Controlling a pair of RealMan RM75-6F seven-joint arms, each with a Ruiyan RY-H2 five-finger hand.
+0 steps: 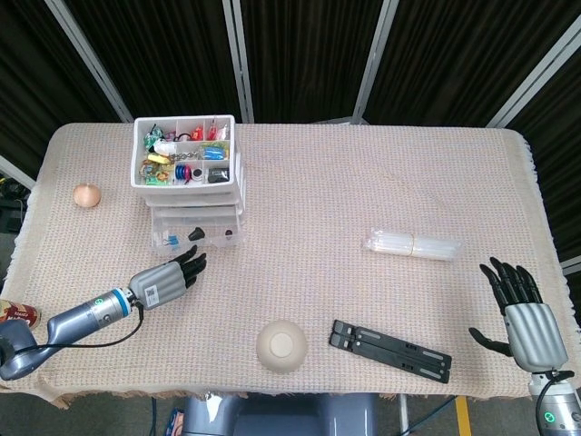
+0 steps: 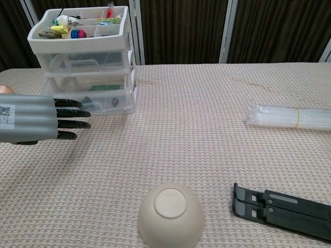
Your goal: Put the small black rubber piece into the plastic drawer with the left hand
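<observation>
Overhead, I see what my chest camera crops: my right hand [image 1: 524, 309] spread and empty at lower right, my left hand [image 1: 166, 280] extended, holding nothing, just below the one plastic drawer [image 1: 193, 234] unit upper left, two small black pieces inside its bottom tray.

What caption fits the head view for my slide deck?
Left hand, fingers extended, reaches toward the drawer; right hand rests open at the table's edge.
</observation>
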